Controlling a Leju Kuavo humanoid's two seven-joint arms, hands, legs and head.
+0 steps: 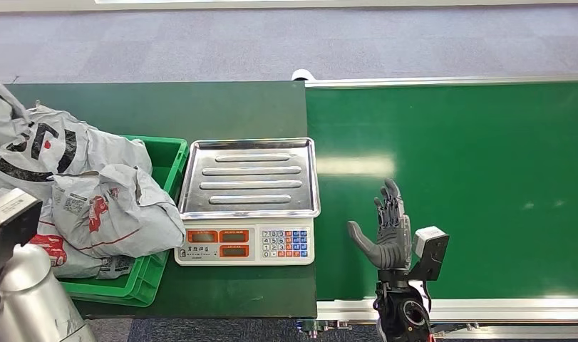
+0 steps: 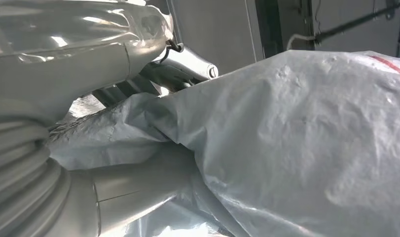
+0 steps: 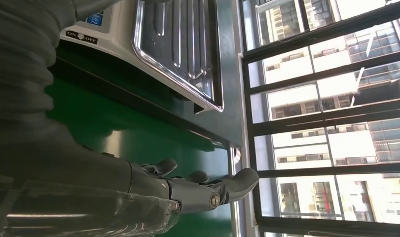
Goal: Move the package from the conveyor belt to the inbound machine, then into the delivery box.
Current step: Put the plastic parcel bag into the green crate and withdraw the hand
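Packages [image 1: 111,210] fill the green bin [image 1: 164,160] — right robot hand [image 1: 389,235] spread, empty, above the belt [image 1: 471,178].

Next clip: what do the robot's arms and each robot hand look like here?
The right robot hand is grey with darker fingers and a thick grey thumb, above a black wrist with a small grey box mounted beside it. The left arm is smooth silver. The left robot hand shows silvery-grey parts under a clear plastic wrap.

bare conveyor belt [image 1: 471,178], scale [image 1: 249,203] beside, packages [image 1: 93,192] heaped
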